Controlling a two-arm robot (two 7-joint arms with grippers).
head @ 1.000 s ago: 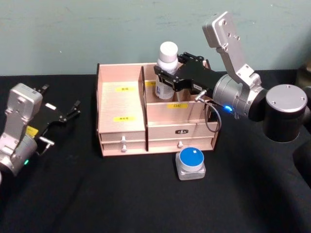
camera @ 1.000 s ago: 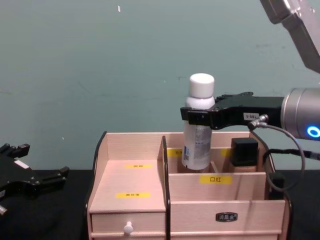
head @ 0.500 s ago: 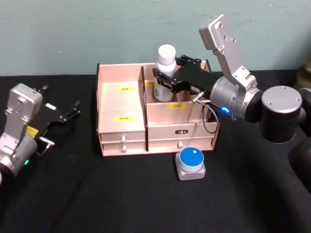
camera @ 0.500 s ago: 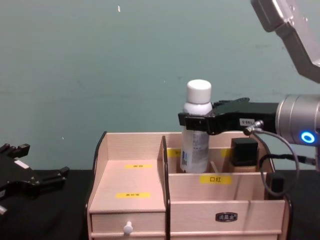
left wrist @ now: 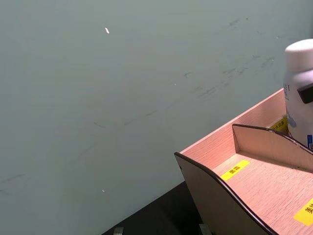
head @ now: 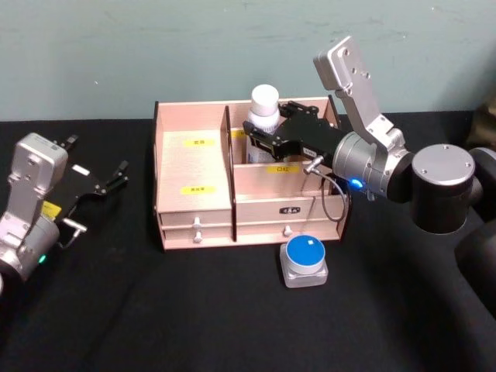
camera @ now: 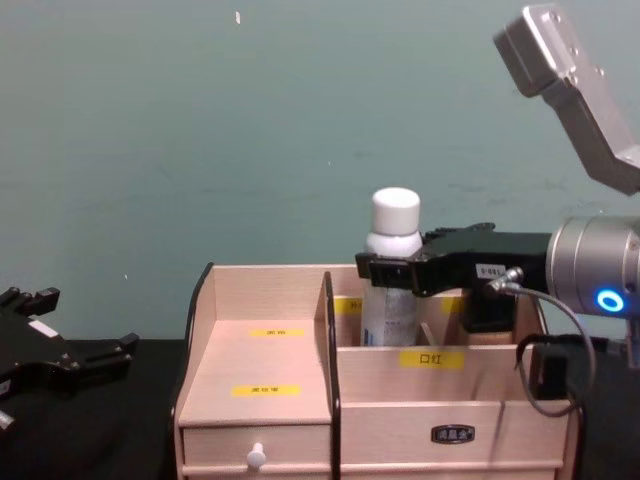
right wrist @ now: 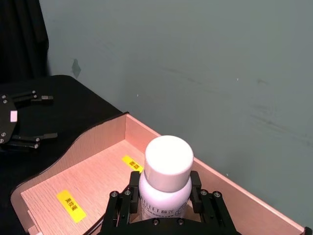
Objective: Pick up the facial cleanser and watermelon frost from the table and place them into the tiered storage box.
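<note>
**Seating the cleanser in the back slot**

The black table (head: 194,310) fills the lower half of the head view, and the box (head: 194,167) stands on it at upper centre. The right claw (head: 262,133) reaches in from the right, over the back row of the box. It is clamped on the cleanser (head: 265,98) just under the white cap. The left claw (head: 99,159) sits parked at the left edge with its fingers apart.

The cleanser stands upright in the rear slot just right of the tall divider. Its lower part is hidden behind the slot's front wall, so we cannot tell whether its base touches the floor. The frost (head: 304,252), a small blue-lidded jar, lies on the table just in front of the box, right of centre.

We judge the step in hand to be setting the bottle down. To do it well, we go straight down and keep the bottle vertical and clear of the divider. We let go only once the base is seated, because a tall bottle dropped early may tip. Then we lift the fingers straight up past the cap before swinging forward to the frost.
</note>
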